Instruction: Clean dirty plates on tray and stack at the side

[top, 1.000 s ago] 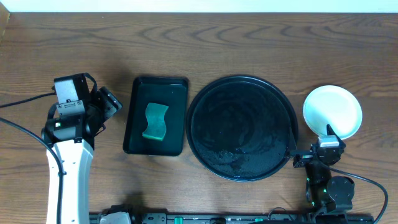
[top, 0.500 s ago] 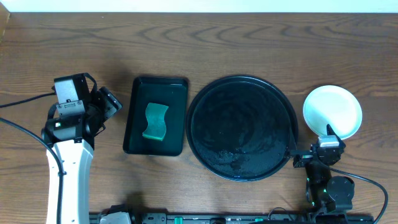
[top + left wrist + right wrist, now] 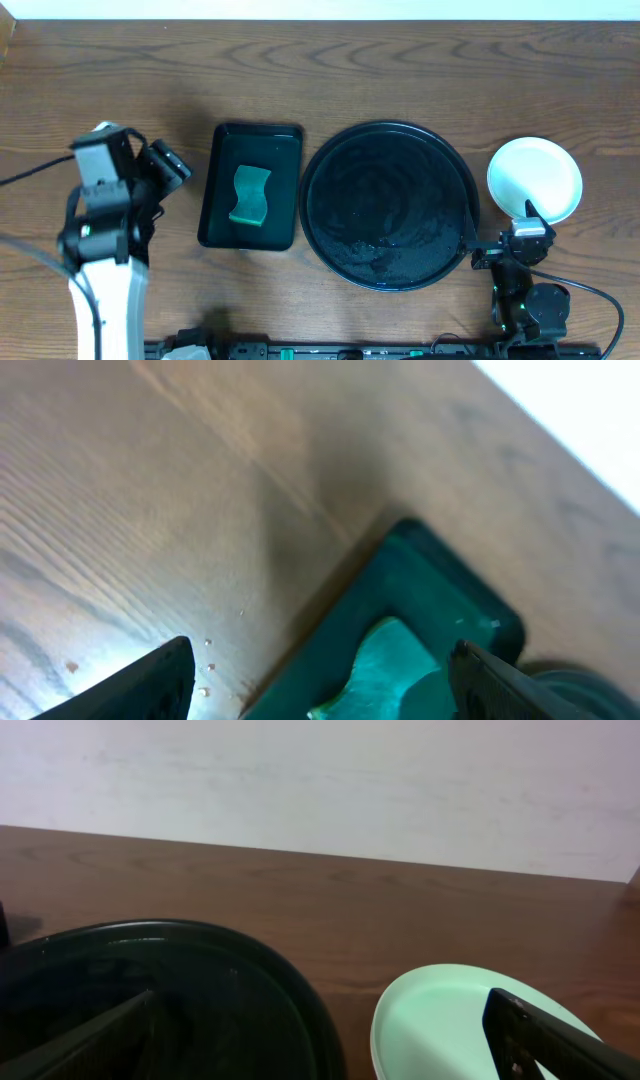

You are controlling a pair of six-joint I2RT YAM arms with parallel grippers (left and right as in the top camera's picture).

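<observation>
The round black tray (image 3: pixel 390 205) lies mid-table, wet and shiny, with no plate on it. To its right, on the table, sit the plates (image 3: pixel 535 178), pale mint-white; from above they read as one disc and I cannot tell how many are stacked. In the right wrist view the top plate (image 3: pixel 450 1020) is clean and lies beside the tray rim (image 3: pixel 300 1010). My right gripper (image 3: pixel 498 218) stands open across the gap between tray and plates, holding nothing. Left of the rectangular tray, my left gripper (image 3: pixel 172 165) hangs open and empty.
A small rectangular black tray (image 3: pixel 250 185) with a green sponge (image 3: pixel 249 195) in it lies left of the round tray. In the left wrist view, the sponge (image 3: pixel 390 660) shows between my open fingers, and crumbs dot the wood near the left fingertip (image 3: pixel 160 675).
My left arm has shifted slightly to the left and tilted; its gripper stays open. The right arm, plates and trays have not moved.
</observation>
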